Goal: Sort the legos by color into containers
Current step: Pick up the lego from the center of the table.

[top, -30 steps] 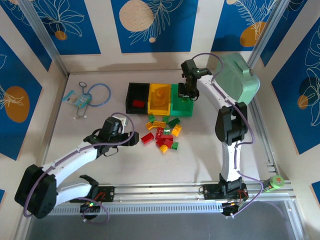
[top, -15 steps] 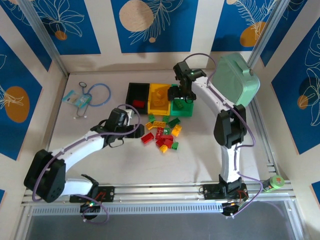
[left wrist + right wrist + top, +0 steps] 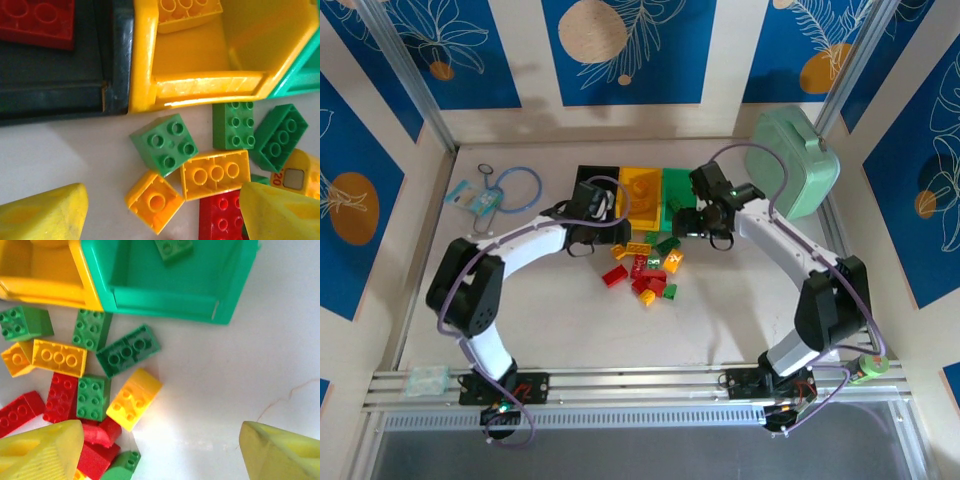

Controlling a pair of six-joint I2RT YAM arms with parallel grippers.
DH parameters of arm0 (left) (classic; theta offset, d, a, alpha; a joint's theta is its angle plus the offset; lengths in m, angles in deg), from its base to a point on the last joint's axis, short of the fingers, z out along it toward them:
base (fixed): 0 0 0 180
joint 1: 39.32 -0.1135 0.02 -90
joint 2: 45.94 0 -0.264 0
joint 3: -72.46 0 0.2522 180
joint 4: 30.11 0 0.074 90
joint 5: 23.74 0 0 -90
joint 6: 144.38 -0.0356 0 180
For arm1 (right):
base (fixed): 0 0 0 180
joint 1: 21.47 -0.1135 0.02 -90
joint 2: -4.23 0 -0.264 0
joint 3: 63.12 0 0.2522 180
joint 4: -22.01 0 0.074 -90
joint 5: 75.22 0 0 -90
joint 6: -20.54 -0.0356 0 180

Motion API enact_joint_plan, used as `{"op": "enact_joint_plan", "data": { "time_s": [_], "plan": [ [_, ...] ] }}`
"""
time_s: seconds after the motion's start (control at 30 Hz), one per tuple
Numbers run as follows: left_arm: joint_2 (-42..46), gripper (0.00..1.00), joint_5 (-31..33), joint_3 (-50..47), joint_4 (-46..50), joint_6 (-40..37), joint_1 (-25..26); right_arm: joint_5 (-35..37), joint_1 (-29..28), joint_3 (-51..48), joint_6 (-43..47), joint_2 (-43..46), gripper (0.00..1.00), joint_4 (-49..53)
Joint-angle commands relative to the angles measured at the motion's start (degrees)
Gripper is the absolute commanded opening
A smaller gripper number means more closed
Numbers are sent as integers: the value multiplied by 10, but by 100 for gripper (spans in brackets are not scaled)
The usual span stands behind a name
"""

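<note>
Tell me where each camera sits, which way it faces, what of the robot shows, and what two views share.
Top external: above and behind the bases, looking down on the table; both arms show, left gripper and right gripper by the legos.
Left wrist: on that wrist, facing down at the black bin and yellow bin; two yellow fingertips at the bottom.
Right wrist: facing down at the green bin; its fingertips at the bottom.
Shared: both wrist views hold the yellow bin and the three-stud orange brick.

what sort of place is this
Most likely a robot lab cell: a left arm and right arm bolted to an aluminium rail, a table boxed in by blue printed panels, legos staged beside sorting bins.
</note>
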Motion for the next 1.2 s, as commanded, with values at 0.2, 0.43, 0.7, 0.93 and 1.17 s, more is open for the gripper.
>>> {"op": "enact_joint_plan", "data": {
  "time_s": [0.2,0.43,0.7,0.93,1.17],
  "plan": [
    [-114,70,55,132,98,-4,25,-40,-3,-122,-38,122,79,-31],
    [-169,64,86,182,131,0,37,-46,19,-168,-37,168,78,-41],
    [-191,49,104,205,155,-1,49,-57,36,-182,-38,191,76,-53],
    [-151,36,135,190,171,-9,62,-66,40,-206,-47,207,75,-66],
    [-103,33,114,191,159,-17,66,-53,40,-228,-64,229,73,-70]
  ]
}}
